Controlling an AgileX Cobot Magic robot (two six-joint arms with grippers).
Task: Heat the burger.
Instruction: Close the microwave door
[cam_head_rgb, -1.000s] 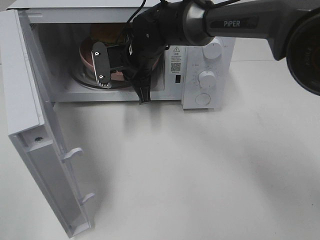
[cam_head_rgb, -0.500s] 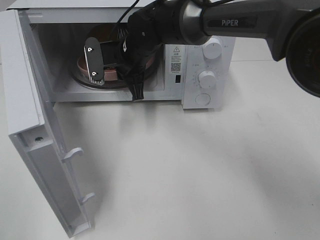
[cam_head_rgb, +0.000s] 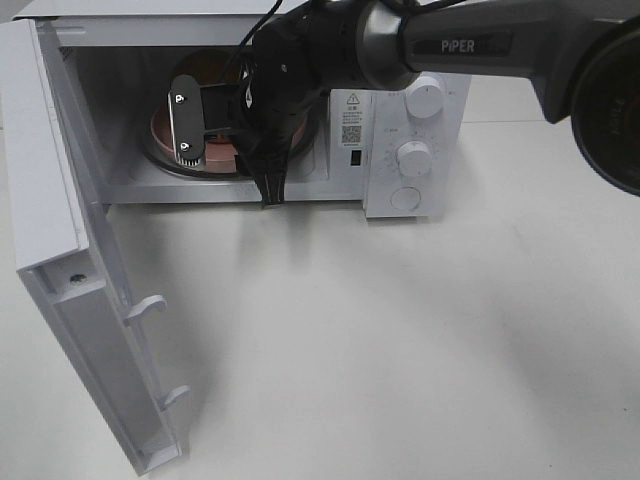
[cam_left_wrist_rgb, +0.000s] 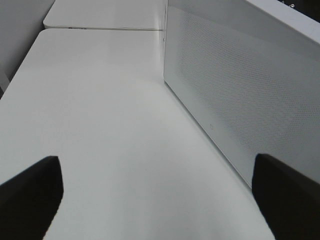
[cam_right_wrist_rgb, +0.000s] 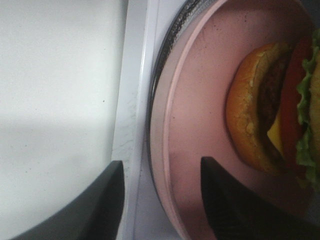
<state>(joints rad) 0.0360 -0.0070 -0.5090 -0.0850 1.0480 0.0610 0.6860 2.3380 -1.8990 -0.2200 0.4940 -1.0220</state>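
Note:
The burger (cam_right_wrist_rgb: 265, 110), with golden bun, dark patty, yellow cheese, red tomato and green lettuce, lies on a round pink plate (cam_right_wrist_rgb: 200, 100) on the glass turntable (cam_head_rgb: 160, 162) inside the open white microwave (cam_head_rgb: 440, 60). In the exterior high view the arm hides most of the burger, and parts of the plate show around the gripper's fingers. My right gripper (cam_head_rgb: 228, 155) reaches into the cavity and is open. In the right wrist view its jaws (cam_right_wrist_rgb: 161, 164) stand on either side of the plate's near rim with a gap. My left gripper (cam_left_wrist_rgb: 155, 160) is open and empty over bare table, beside the microwave's perforated side wall (cam_left_wrist_rgb: 240, 90).
The microwave door (cam_head_rgb: 60, 200) swings wide open to the left and juts toward the table's front. The control panel with two knobs (cam_head_rgb: 414, 157) is on the microwave's right. My right arm (cam_head_rgb: 470, 40) crosses above the microwave from the right.
My right gripper has moved left and deeper into the microwave cavity. The pink plate sits slightly further left on the turntable.

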